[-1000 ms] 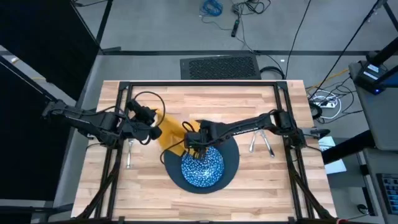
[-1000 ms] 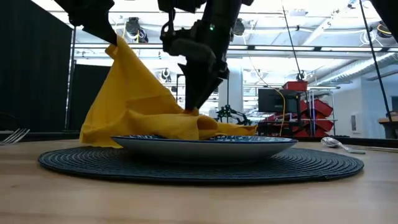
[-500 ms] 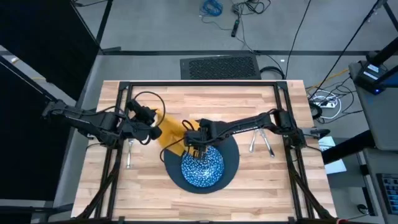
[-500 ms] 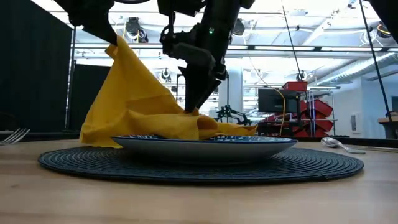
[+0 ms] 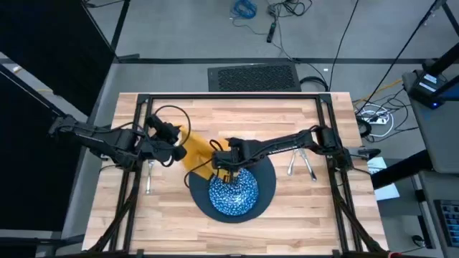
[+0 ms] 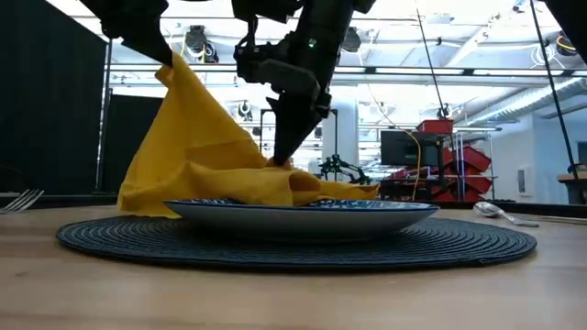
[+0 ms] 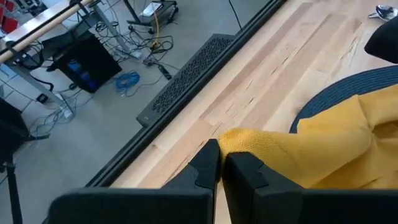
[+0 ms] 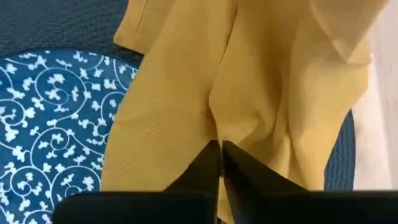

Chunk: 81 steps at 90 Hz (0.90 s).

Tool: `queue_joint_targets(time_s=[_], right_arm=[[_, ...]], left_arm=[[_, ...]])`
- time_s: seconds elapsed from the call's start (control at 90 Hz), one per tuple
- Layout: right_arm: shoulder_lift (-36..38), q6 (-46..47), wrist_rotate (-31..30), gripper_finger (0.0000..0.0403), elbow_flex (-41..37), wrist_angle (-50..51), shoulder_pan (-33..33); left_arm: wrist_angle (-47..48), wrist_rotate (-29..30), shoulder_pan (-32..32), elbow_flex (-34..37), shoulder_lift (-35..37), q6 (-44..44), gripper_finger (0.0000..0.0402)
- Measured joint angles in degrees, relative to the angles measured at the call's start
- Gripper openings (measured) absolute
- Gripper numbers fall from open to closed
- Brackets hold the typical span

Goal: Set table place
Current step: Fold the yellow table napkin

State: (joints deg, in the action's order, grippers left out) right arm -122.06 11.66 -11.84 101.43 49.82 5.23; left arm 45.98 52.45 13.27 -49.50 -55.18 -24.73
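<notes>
The mustard-yellow napkin (image 5: 195,159), draped over the blue-and-white dish (image 5: 233,191), is pinched by the left gripper (image 5: 178,151) and right gripper (image 5: 224,170).

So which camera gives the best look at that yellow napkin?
The low view: the napkin shows whole, one corner lifted high, the rest draped on the dish. From above, arms hide much of it. Each wrist camera shows only the fold by its own end effector.
</notes>
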Motion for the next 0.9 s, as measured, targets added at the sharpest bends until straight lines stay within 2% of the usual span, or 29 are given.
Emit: queue_joint_targets(time_s=[0.133,0.189,0.311,0.456,0.711,0.9], right_arm=[[0.00,-1.32,-0.54,0.0001,0.06,-0.60,-0.01],[0.22,-1.81,-2.73,0.0001,0.44,0.80,0.00],[1.64,-1.25,-11.11,0.0001,3.66,9.53,0.03],[5.64,1.39,-22.55,0.0000,6.62,17.83,0.23],[15.90,7.39,-39.51,0.0000,6.84,24.19,2.15],[22.86,12.83,-48.55,0.0000,6.84,30.27,2.82]], left_arm=[[0.00,0.00,-0.02,0.00,0.00,0.02,0.0000],[-0.02,0.05,0.00,0.00,0.00,0.04,0.0000],[-0.81,0.80,-0.02,0.00,0.01,1.23,0.0000],[-6.27,1.15,-0.02,0.00,0.16,5.06,0.0000],[-14.60,0.35,-0.02,-2.14,0.24,11.91,0.0000],[-16.08,0.29,-0.02,-4.25,0.24,13.72,0.0000]])
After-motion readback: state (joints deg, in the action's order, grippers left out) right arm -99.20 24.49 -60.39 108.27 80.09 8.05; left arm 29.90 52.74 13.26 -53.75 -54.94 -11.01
